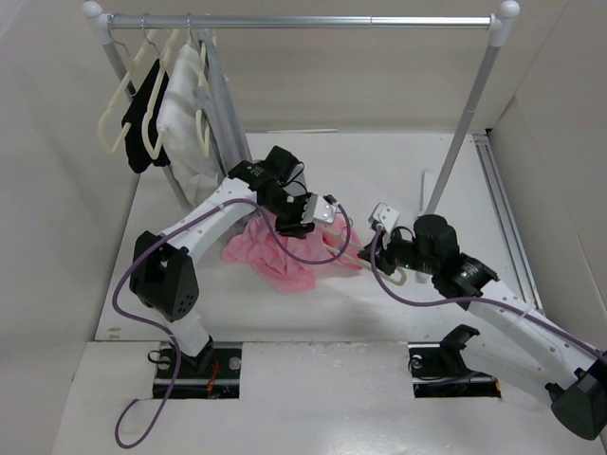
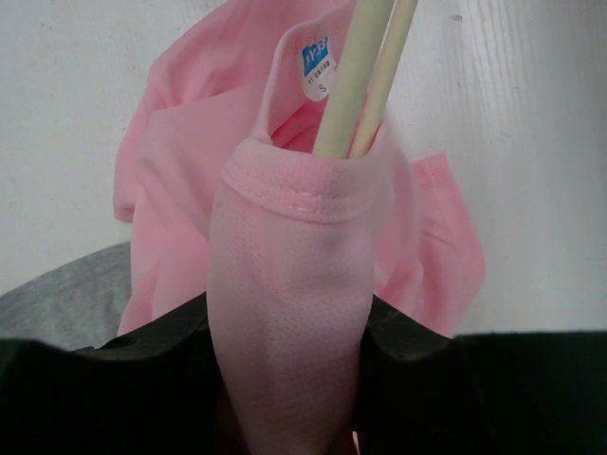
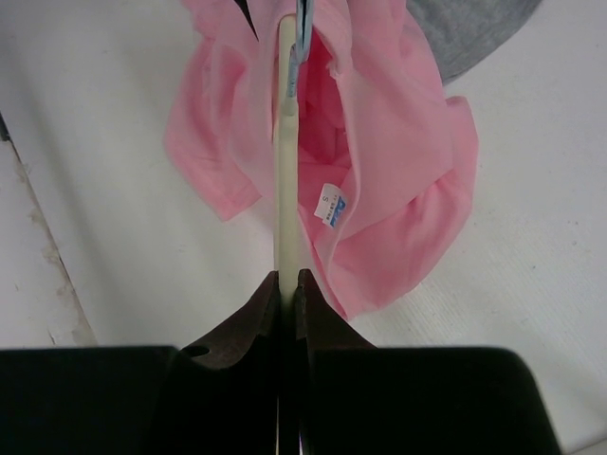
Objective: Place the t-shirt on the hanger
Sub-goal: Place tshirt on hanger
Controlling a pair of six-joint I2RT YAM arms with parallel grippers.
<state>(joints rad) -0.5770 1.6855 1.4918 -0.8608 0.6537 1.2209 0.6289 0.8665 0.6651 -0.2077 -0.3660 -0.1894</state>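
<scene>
The pink t-shirt (image 1: 275, 256) lies bunched on the white table between the two arms. My left gripper (image 1: 302, 220) is shut on the t-shirt's neck hem (image 2: 289, 313) and lifts it. The cream hanger (image 2: 365, 76) pokes into the neck opening beside the blue label (image 2: 316, 59). My right gripper (image 3: 288, 282) is shut on the hanger (image 3: 286, 171), whose thin arm runs up into the t-shirt (image 3: 379, 161). In the top view the right gripper (image 1: 372, 252) sits at the shirt's right edge, and the hanger's bars show there.
A metal clothes rail (image 1: 303, 21) spans the back. Cream hangers with black (image 1: 147, 114), white (image 1: 185, 123) and grey (image 1: 216, 100) garments hang at its left end. A grey cloth (image 3: 469, 28) lies by the t-shirt. The rail's right post (image 1: 465, 123) stands behind the right arm.
</scene>
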